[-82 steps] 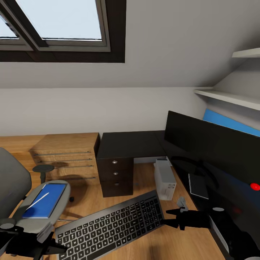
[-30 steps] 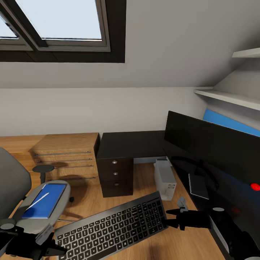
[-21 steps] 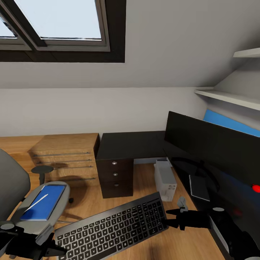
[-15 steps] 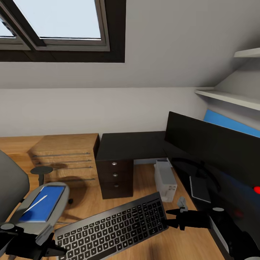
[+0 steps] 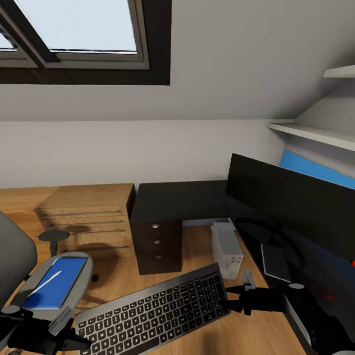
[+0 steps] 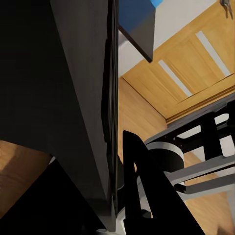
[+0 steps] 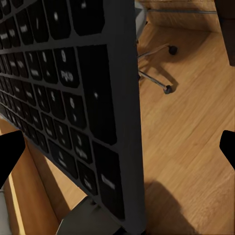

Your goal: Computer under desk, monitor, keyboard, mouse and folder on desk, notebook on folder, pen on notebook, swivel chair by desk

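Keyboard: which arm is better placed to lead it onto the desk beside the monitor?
Right. The right gripper is at the keyboard end nearest the desk and monitor; the left gripper is by the chair.

Both arms reach forward low in the head view, dark and roughly level with each other. The left hand (image 5: pixel 66 329) sits at the near left end of the keyboard (image 5: pixel 153 308), its pale grey finger slanting up against that edge; in the left wrist view a dark finger (image 6: pixel 142 186) runs alongside the thin edge of the board, with a narrow gap between them. The right hand (image 5: pixel 235 298) meets the keyboard's far right end, black fingers pointing toward the left hand, a small grey finger (image 5: pixel 248 277) raised above them. In the right wrist view its two fingertips (image 7: pixel 10 149) stand wide apart either side of the board.
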{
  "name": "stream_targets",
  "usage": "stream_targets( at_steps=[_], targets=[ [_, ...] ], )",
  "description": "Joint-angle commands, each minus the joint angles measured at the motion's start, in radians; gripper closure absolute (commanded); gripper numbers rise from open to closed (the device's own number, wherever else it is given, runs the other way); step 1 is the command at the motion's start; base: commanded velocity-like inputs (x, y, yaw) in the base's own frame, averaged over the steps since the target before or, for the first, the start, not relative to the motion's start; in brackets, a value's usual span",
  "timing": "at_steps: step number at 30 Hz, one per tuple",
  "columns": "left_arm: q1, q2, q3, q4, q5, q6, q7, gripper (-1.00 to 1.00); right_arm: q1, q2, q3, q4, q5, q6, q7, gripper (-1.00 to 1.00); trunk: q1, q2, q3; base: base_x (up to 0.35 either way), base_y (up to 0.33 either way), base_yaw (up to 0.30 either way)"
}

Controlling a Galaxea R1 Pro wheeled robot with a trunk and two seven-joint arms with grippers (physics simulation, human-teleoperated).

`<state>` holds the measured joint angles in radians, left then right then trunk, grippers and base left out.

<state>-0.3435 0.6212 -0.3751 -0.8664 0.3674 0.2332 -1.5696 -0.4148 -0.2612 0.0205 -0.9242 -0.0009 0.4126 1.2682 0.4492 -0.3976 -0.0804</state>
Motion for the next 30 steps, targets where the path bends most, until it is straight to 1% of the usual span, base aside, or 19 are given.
stream_targets(
  at_steps=[1,18,26,30],
  targets=[
    [-0.002,0.002,-0.005,0.0,0.007,0.008,-0.001,1.0,-0.001,0.0,0.001,-0.001,0.0,0.008,0.002,-1.0,0.001,-0.002,-0.002,0.091,0.0,0.0],
    [-0.002,0.001,-0.008,0.0,0.007,0.008,-0.001,1.0,-0.001,0.005,-0.001,0.004,-0.004,0.003,-0.015,-1.0,0.001,-0.002,-0.002,0.093,0.0,0.0],
    [-0.002,0.0,-0.008,0.0,0.007,0.008,-0.001,1.0,-0.001,0.007,0.0,0.009,-0.004,-0.013,-0.022,-1.0,0.001,-0.002,-0.002,0.095,0.0,0.0],
    [-0.002,0.0,-0.008,0.0,0.007,0.008,-0.001,1.0,-0.001,0.008,0.0,0.02,-0.006,-0.016,-0.041,-1.0,0.001,-0.002,-0.002,0.095,0.0,0.0]
  ],
)
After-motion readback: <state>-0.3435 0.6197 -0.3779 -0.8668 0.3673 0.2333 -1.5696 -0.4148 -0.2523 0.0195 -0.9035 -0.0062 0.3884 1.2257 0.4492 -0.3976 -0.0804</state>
